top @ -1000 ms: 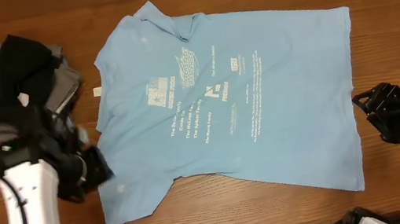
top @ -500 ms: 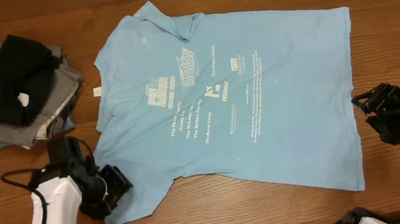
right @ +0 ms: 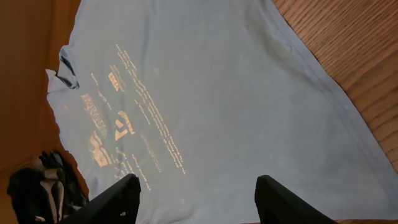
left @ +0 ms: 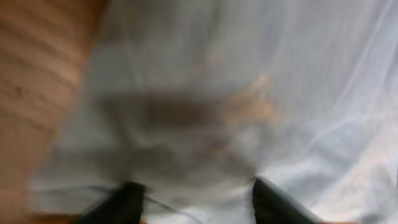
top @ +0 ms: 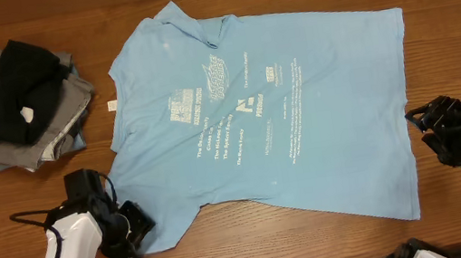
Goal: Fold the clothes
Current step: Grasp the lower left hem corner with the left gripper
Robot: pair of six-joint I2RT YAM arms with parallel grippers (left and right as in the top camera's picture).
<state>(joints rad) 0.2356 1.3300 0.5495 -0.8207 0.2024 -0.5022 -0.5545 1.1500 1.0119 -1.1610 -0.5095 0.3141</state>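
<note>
The clothes are chiefly a light blue T-shirt (top: 274, 113) lying flat in the middle of the table, its white lettering facing up. A small white tag (top: 113, 104) lies beside its left edge. My left gripper (top: 138, 227) rests at the shirt's lower left corner. In the blurred left wrist view the left gripper (left: 199, 202) has its fingers apart over pale blue cloth (left: 249, 93). My right gripper (top: 418, 130) stands open just off the shirt's right hem. In the right wrist view the right gripper (right: 202, 205) holds nothing, and the shirt (right: 205, 106) spreads out ahead of it.
A folded pile of black and grey garments (top: 21, 105) sits at the back left. Bare wooden table (top: 455, 40) shows to the right of the shirt and along the front edge.
My left arm has pulled back from beside the garment pile toward the front and set its gripper at the shirt's lower left corner. The right arm and the shirt have not moved.
</note>
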